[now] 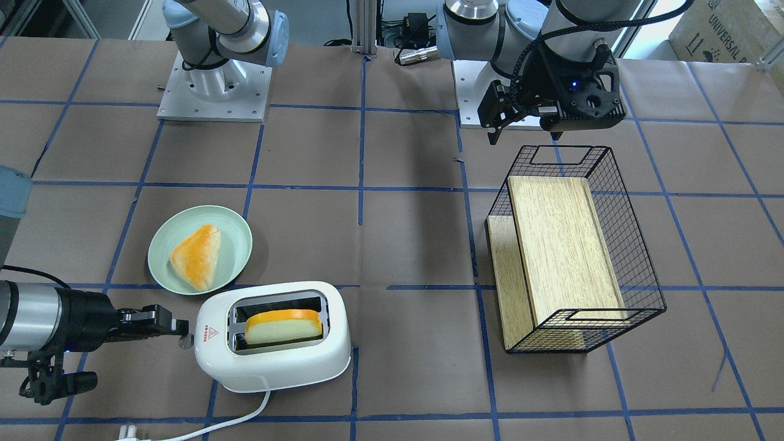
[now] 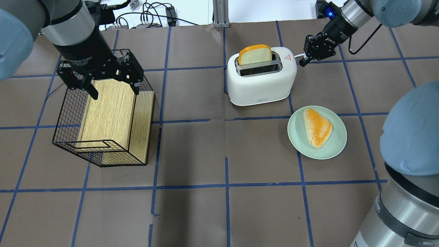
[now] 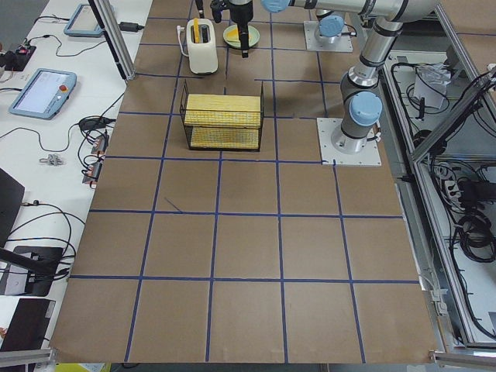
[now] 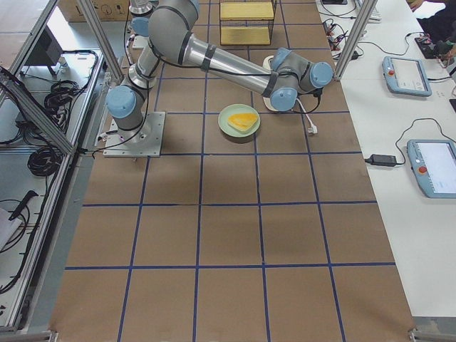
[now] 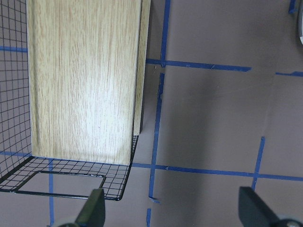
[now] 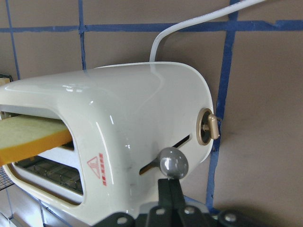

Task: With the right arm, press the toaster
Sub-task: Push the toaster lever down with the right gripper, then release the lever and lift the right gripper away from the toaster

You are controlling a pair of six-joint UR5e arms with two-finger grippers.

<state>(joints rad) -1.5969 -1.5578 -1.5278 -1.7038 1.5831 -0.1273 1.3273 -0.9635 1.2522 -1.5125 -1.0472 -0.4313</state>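
The white toaster (image 1: pixel 275 361) stands on the table with a slice of bread (image 1: pixel 285 324) upright in one slot; it also shows in the overhead view (image 2: pixel 260 85). My right gripper (image 1: pixel 177 327) is shut and sits at the toaster's end, by the red triangle sticker. In the right wrist view the closed fingertips (image 6: pixel 169 182) touch the grey lever knob (image 6: pixel 173 163) on the toaster (image 6: pixel 142 109) from above. My left gripper (image 2: pixel 113 85) is open and empty, hovering over the wire basket (image 2: pixel 68 137).
A green plate (image 1: pixel 159 257) with a piece of bread lies just beside the toaster. The toaster's white cord (image 1: pixel 233 419) ends in a plug lying on the table. The black wire basket (image 1: pixel 643 269) holds wooden boards.
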